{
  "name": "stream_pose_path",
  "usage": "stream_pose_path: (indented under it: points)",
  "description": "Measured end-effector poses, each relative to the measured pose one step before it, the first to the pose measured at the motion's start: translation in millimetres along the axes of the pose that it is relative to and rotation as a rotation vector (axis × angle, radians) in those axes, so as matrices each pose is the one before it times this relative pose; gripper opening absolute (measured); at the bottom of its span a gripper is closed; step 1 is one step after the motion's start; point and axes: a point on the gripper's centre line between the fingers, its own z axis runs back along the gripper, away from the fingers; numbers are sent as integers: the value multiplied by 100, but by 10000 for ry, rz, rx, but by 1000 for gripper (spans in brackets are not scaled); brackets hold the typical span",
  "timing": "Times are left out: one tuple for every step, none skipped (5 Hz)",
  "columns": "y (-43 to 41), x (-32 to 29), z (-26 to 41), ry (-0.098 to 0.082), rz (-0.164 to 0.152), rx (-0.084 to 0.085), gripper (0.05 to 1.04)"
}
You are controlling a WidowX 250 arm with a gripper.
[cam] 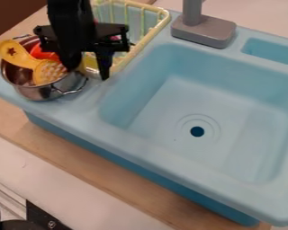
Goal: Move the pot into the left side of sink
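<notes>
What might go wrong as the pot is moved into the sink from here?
The yellow utensil leans over the rim of the pot and might tip out during a lift. The gripper is close beside the yellow rack and could snag it. The pot stands near an outer edge of the sink, so a nudge might topple it.
</notes>
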Motion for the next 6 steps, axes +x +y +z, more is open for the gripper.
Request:
stream_pose_path:
  points:
    - [140,140,13,8,-136,-322,190]
    - [605,640,339,-310,-415,-320,78]
    - [1545,24,478,-114,-488,54,61]
    - [1595,-165,363,-371,-546,358,61]
    - [3224,204,87,-17,-1051,63,61]
    - [2910,273,-224,56,-735,-99,61]
